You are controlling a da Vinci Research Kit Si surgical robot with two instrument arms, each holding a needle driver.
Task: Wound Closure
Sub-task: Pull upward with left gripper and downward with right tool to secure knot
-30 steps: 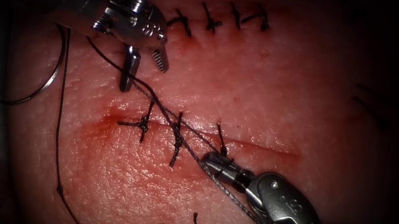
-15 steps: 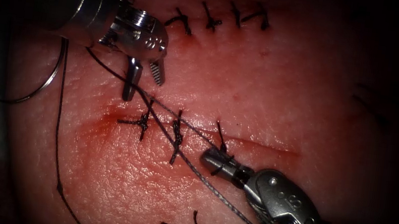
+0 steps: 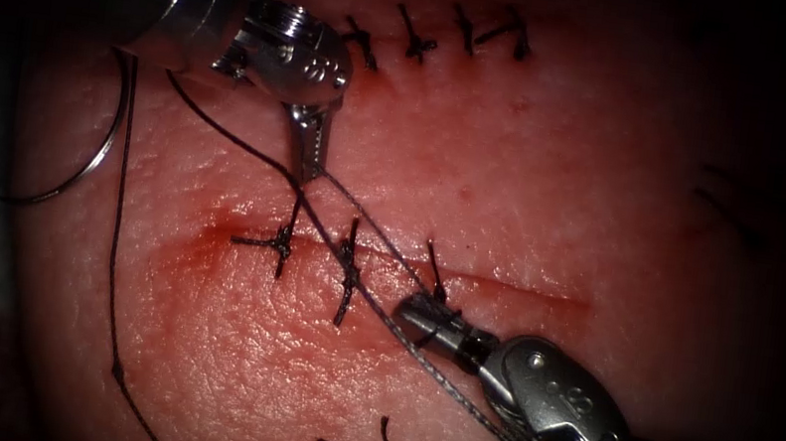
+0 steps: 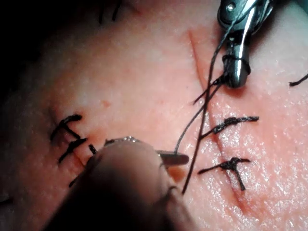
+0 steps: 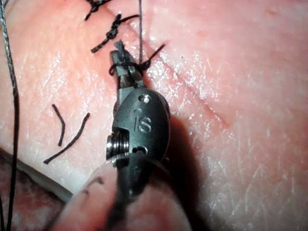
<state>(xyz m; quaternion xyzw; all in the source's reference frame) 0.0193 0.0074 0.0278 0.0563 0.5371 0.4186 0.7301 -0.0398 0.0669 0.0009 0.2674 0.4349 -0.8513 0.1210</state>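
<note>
1. The left pincer point(image 3: 313, 151), ridged steel, is pinched on the dark thread point(image 3: 365, 247) above the cut point(image 3: 505, 286).
2. The right pincer point(image 3: 413, 315) lies clenched at the cut, thread looped round it.
3. The thin curved needle point(image 3: 90, 163) rests free on the glistening, pebbled tissue point(image 3: 567, 192), far left.
4. Knotted stitches point(image 3: 347, 270) cross the cut.

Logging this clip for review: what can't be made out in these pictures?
- Left tool: jaws shut on the thread; its own wrist view puts the blurred tool body in front of the grip.
- Right tool: thread loops around its shut jaws; whether they clamp thread is too small to tell.
- Needle: lies free, left of the cut; its ends fade into dark.
</note>
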